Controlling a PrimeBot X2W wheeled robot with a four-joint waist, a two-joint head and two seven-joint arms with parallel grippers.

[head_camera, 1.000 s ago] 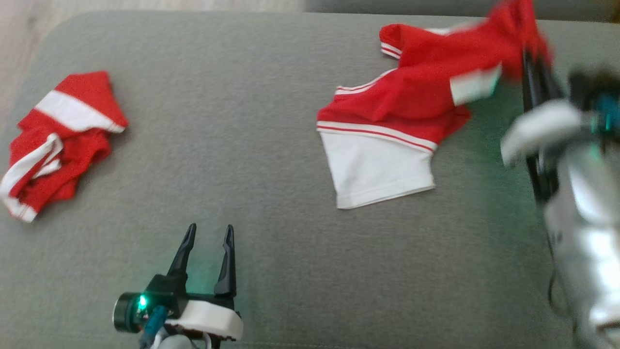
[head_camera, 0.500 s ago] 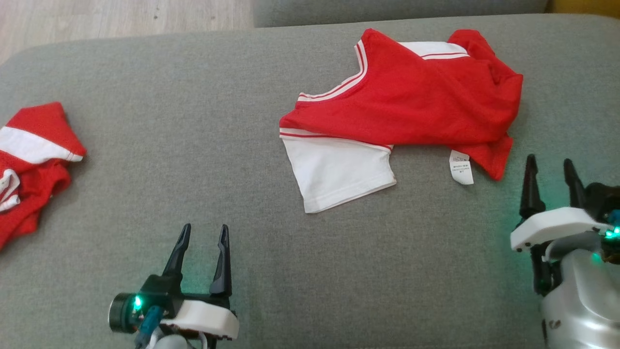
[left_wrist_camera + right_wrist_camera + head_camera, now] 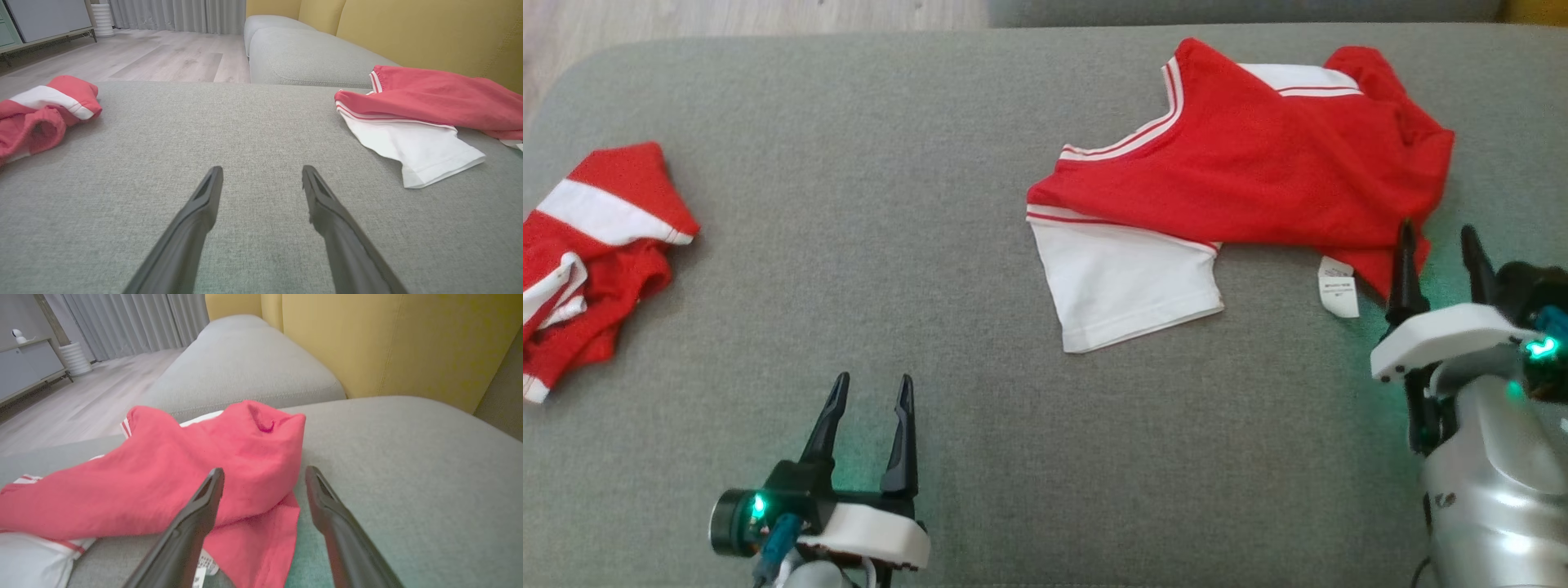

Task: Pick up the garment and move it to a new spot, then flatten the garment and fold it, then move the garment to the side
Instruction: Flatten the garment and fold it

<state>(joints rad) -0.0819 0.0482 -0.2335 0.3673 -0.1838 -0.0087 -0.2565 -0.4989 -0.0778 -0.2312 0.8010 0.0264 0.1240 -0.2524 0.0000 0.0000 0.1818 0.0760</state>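
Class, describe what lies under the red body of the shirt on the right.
A white section and a white label stick out from beneath the red body, all on the grey cushion. How far they run underneath is covered.

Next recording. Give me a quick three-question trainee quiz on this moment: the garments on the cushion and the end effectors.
1. True or false: the right end effector is clamped on the red and white shirt.
2. How many garments lie on the grey cushion? A one, B two, C three.
3. What small white item lies at the shirt's edge, near the right end effector?

Key
1. False: its jaws stand open beside the shirt.
2. B: the shirt and a crumpled garment at the left.
3. The care label.
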